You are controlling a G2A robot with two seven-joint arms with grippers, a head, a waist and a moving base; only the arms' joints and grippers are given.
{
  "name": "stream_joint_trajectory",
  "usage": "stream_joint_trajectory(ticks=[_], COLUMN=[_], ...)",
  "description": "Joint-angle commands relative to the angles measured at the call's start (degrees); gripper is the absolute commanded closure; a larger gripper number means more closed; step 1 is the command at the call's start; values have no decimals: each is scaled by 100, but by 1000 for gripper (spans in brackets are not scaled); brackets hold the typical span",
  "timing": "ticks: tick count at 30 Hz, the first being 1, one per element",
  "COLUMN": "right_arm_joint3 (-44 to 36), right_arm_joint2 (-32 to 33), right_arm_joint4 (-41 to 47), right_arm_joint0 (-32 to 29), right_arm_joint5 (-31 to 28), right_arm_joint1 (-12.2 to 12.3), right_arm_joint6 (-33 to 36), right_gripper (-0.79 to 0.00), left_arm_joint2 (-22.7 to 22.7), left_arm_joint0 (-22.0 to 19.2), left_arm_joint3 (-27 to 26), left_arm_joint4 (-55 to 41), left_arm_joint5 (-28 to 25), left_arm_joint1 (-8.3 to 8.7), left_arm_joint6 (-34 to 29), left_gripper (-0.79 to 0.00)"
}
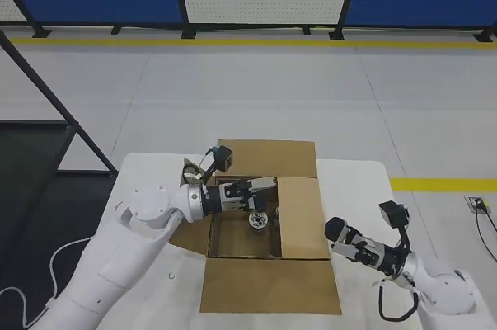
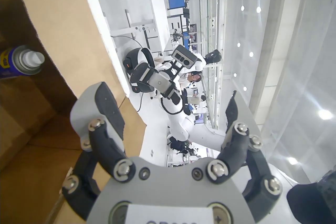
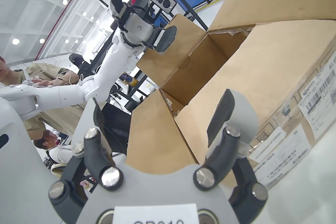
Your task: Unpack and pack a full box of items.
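Hanging over the open brown cardboard box (image 1: 269,157) in the middle of the white table (image 1: 355,190), the left tool (image 2: 168,101) has its fingers wide apart and holds nothing. A blue spray can with white cap (image 2: 23,62) is inside the box. Near the table's right edge, just beside the box, the right tool (image 3: 162,114) is also wide open and empty.

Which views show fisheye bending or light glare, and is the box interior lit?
Left wrist view: strong fisheye, ceiling lights flare bright, spray can lies in the shaded interior of the cardboard box. Right wrist view: same bending, box edges curve. Top view: little bending, even light, box interior darker than its flaps.
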Motion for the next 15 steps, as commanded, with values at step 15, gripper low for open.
stream_joint_trajectory(ticks=[15], right_arm_joint3=[-147], right_arm_joint2=[-122], right_arm_joint4=[-41], right_arm_joint0=[-116], right_arm_joint5=[-12], right_arm_joint1=[115], right_arm_joint6=[-198], right_gripper=[-785], left_arm_joint2=[454], left_arm_joint0=[-96], left_arm_joint3=[818], left_arm_joint4=[245], left_arm_joint5=[-38], left_arm_joint1=[-338], left_arm_joint6=[231], left_gripper=[-785])
